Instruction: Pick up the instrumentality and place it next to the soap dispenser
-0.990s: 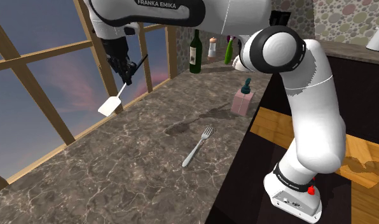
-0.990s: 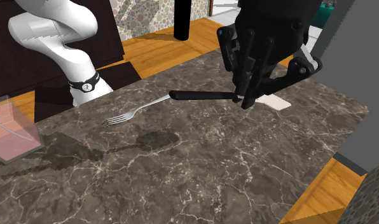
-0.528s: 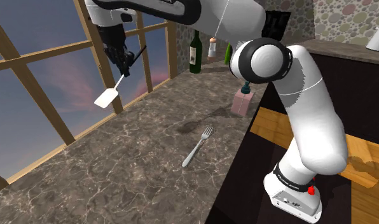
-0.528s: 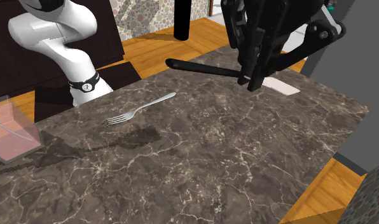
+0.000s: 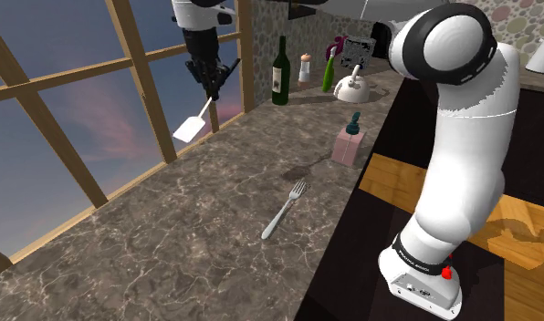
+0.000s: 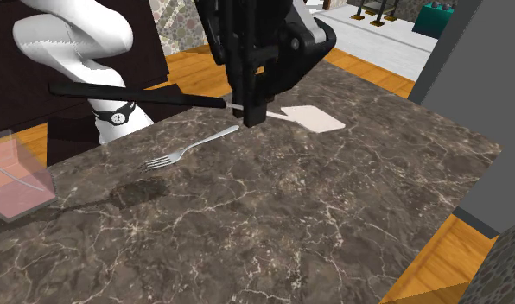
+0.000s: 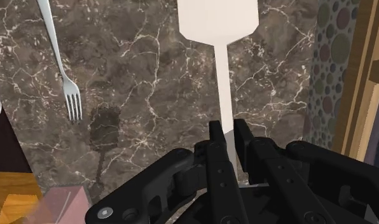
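Spatula, white blade: clamped at its shaft in the gripper, well above the marble counter, blade slanting down. Pink soap dispenser: well apart, toward the shoulder view's right, apparently off the handle end.

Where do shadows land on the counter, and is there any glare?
Shoulder view: one soft dark blotch on the counter, between the fork and the soap dispenser. Second exterior view: a diffuse-edged blotch beside the fork's tines. Wrist view: a blotch next to the tines; the spatula blade renders flat white, no highlight.
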